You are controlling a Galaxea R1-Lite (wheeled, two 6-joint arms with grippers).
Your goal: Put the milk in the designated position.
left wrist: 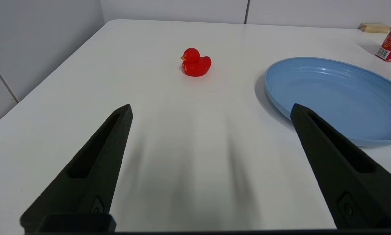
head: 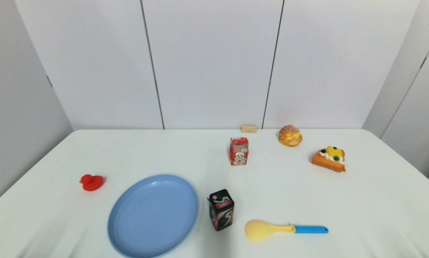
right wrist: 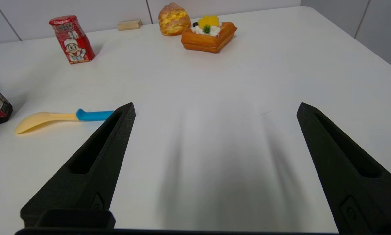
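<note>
White table (head: pixel 343 200) under everything, walled by pale panels behind. Big blue oval plate (head: pixel 153 216) at the near left, holding nothing, bare inside in both the head view and the left wrist view. Just to its right, a black box (head: pixel 221 210) with pink-white markings, standing upright, apart from the plate rim. Right of the box, a spoon (head: pixel 285 229) lying flat, yellow bowl toward the box, blue handle pointing away.

Toward the far edge, the milk (head: pixel 239 151): small red carton standing upright on bare table, cartoon face to the front, well apart from the plate and beyond the black box. Right of it, a waffle slice (head: pixel 329 158) with fruit topping, and a cream puff (head: pixel 290 135) farther back between the two. Behind the milk at the wall, a small wooden block (head: pixel 248 128). Far left, alone, a red duck (head: pixel 91 182).

Neither arm visible from the head. Left hand (left wrist: pixel 211 109) seen only from its own wrist: fingers spread wide, grasping nothing, low over bare table with the duck ahead and the plate beside one finger; milk just cut by the picture edge. Right hand (right wrist: pixel 215 107) likewise released and spread, nothing between the fingers, over bare table near the spoon handle; here the milk's face side and the box's barcode side visible, the latter not seen from the head.
</note>
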